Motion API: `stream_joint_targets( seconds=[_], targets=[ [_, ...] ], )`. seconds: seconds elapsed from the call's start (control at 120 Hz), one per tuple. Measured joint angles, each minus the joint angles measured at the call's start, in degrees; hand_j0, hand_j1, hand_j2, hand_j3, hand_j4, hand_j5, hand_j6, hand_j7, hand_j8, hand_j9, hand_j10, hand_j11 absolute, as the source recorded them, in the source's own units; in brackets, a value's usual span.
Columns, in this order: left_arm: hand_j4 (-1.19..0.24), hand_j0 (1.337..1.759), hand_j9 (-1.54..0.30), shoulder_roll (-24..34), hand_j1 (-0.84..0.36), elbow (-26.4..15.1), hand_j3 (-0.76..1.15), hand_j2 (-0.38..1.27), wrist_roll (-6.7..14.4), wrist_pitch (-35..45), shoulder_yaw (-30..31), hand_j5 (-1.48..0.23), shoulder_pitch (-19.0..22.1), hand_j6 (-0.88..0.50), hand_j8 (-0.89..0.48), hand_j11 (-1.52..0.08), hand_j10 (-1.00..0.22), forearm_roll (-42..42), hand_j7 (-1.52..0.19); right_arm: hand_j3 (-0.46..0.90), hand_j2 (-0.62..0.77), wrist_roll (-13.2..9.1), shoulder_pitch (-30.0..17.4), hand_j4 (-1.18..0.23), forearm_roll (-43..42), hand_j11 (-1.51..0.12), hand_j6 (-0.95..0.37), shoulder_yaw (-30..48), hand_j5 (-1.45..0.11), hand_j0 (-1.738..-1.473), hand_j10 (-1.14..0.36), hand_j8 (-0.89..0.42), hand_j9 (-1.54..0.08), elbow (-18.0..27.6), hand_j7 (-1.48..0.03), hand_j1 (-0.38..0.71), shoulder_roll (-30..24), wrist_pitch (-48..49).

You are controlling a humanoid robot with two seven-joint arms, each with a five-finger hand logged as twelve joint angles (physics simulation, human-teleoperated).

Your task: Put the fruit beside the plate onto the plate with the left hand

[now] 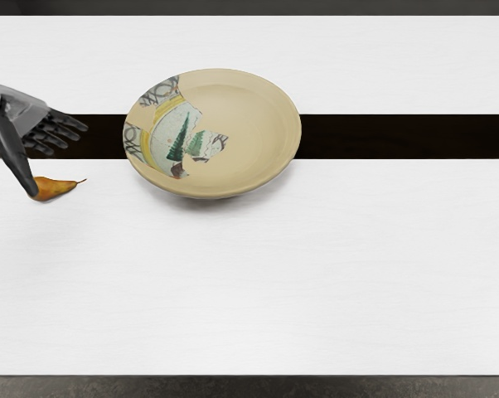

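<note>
The fruit (54, 188), a small orange-brown pear shape, lies on its side on the white desk (274, 274) near the picture's left edge, with its thin stem (79, 181) pointing right toward the plate (262, 124). It is not on the plate; bare desk separates the two, so the carry I have to make is short and runs to the right. My left hand (26, 124) comes in from the left edge and hangs just above and behind the fruit. Its dark fingers (63, 126) are spread apart and reach to the right over the dark band (399, 137) that crosses the desk, clear of the fruit. The long thumb (13, 157) slants down, and its tip meets the fruit's blunt left end, though I cannot tell whether it presses or only overlaps in this view. I judge this an open hand set up for a pinch, thumb on one side, fingers yet to close on the other; nothing is clamped. The plate is wide, shallow and cream-coloured, with a painted pattern (179, 137) of green trees on its left half. It straddles the dark band, and its low rim should make it easy to set the fruit down. My right hand is out of view.
</note>
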Motion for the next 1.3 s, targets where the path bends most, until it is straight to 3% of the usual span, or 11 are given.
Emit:
stream_joint_targets(
  seconds=[0.458,0.558,0.625,0.692,0.733,0.833,0.917,1.017,1.3],
  targets=[
    [-0.02,1.658,-0.03,-0.6,0.32,2.1,0.0,0.0,0.0,0.0,-2.0,-0.03,3.8,-0.02,-0.02,-0.03,-0.02,0.0,-0.03,0.0,0.0,0.0,1.4,0.0,0.0,0.0,0.0,0.0,0.0,-1.658,0.0,0.0,0.0,-0.1,0.0,-0.35,0.0,-0.2],
    [-0.02,1.658,-0.03,-0.8,0.32,2.5,0.0,0.0,0.0,0.0,-1.6,-0.03,1.5,-0.02,-0.02,-0.03,-0.02,-0.1,-0.03,0.0,0.0,0.0,1.4,0.0,0.0,0.0,0.0,0.0,0.0,-1.658,0.0,0.0,0.0,-0.1,0.0,-0.35,0.0,-0.2],
    [-0.02,1.658,-0.02,-4.3,0.33,1.4,0.0,0.0,0.1,0.3,-0.7,-0.02,0.1,-0.02,-0.02,-0.02,-0.02,-0.2,-0.02,0.0,0.0,0.0,1.4,0.0,0.0,0.0,0.0,0.0,0.0,-1.658,0.0,0.0,0.0,-0.1,0.0,-0.35,0.0,-0.2],
    [-0.02,1.658,-0.02,-5.8,0.33,-0.9,0.0,0.0,0.2,7.1,0.5,-0.02,-0.1,-0.02,-0.02,-0.02,-0.02,-0.8,-0.02,0.0,0.0,0.0,1.4,0.0,0.0,0.0,0.0,0.0,0.0,-1.658,0.0,0.0,0.0,-0.1,0.0,-0.35,0.0,-0.2],
    [-0.02,1.658,-0.02,-7.4,0.33,-2.2,0.0,0.0,1.4,13.5,1.2,-0.02,0.4,-0.02,-0.02,-0.02,-0.02,-1.2,-0.02,0.0,0.0,0.0,1.4,0.0,0.0,0.0,0.0,0.0,0.0,-1.658,0.0,0.0,0.0,-0.1,0.0,-0.35,0.0,-0.2],
    [-0.02,1.658,-0.02,-12.3,0.33,-3.7,0.0,0.0,7.2,27.8,3.0,-0.02,2.8,-0.02,-0.02,-0.02,-0.02,-4.2,-0.02,0.0,0.0,0.0,1.4,0.0,0.0,0.0,0.0,0.0,0.0,-1.658,0.0,0.0,0.0,-0.1,0.0,-0.35,0.0,-0.2],
    [-0.01,1.658,-0.02,-16.6,0.33,-4.2,0.0,0.0,9.6,33.9,5.4,-0.02,3.5,-0.02,-0.01,-0.02,-0.01,-5.5,-0.02,0.0,0.0,0.0,1.4,0.0,0.0,0.0,0.0,0.0,0.0,-1.658,0.0,0.0,0.0,-0.1,0.0,-0.35,0.0,-0.2],
    [-0.01,1.658,-0.02,-21.7,0.33,-4.3,0.0,0.0,10.7,37.0,7.9,-0.02,4.9,-0.01,-0.01,-0.02,-0.01,-5.2,-0.02,0.0,0.0,0.0,1.4,0.0,0.0,0.0,0.0,0.0,0.0,-1.658,0.0,0.0,0.0,-0.1,0.0,-0.35,0.0,-0.2],
    [-0.01,1.658,-0.02,-25.2,0.33,-2.8,0.0,0.0,11.0,38.8,6.6,-0.02,11.8,-0.01,-0.01,-0.02,-0.01,1.7,-0.02,0.0,0.0,0.0,1.4,0.0,0.0,0.0,0.0,0.0,0.0,-1.658,0.0,0.0,0.0,-0.1,0.0,-0.35,0.0,-0.2]
  ],
)
